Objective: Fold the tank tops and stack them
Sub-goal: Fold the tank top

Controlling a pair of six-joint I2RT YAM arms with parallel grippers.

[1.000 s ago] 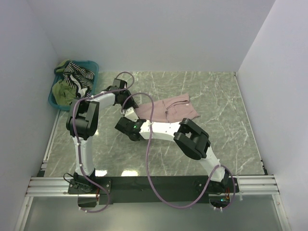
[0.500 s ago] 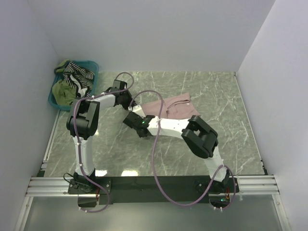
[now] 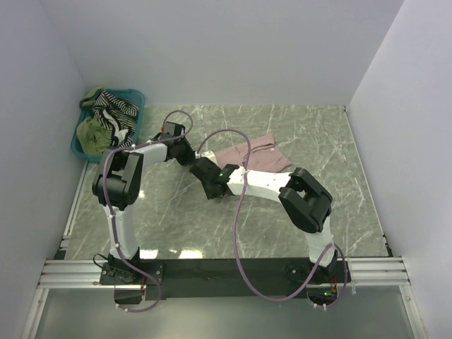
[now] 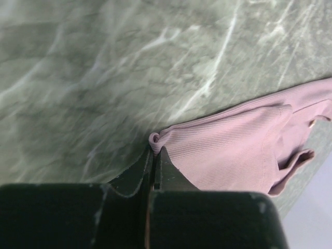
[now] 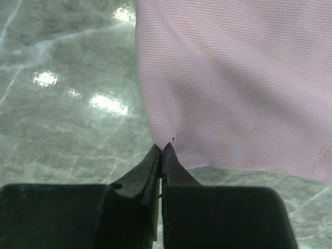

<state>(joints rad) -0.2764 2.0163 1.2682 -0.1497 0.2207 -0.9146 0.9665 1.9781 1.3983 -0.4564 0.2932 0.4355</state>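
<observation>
Overhead, the dusty pink tank top (image 3: 253,154) lies rumpled on the surface (image 3: 318,127) just above the middle of the frame. Both arms reach in to its left edge, but from there the fingertips are too small and dark to read.

The wrist views settle it. The left gripper (image 4: 155,151) has its fingers pressed together on a small bunched corner of the pink cloth at the centre of its frame. The rest of the top spreads to the right, ribbed and folded over itself. The right gripper (image 5: 163,149) pinches the lower edge of the same cloth, which fills the upper right of its frame as one smooth ribbed sheet.

Only the overhead view shows the teal basket (image 3: 76,148) in the upper left, against the wall. It holds a black-and-white striped top (image 3: 114,106) and an olive green top (image 3: 90,131), well apart from the pink one.

The surface is grey-green marble pattern with white veins, and bright reflections show on it in the right wrist view. Plain white walls (image 3: 212,49) close it in on three sides. Purple cables (image 3: 236,233) loop from the arms, and a metal rail (image 3: 70,272) runs along the bottom.
</observation>
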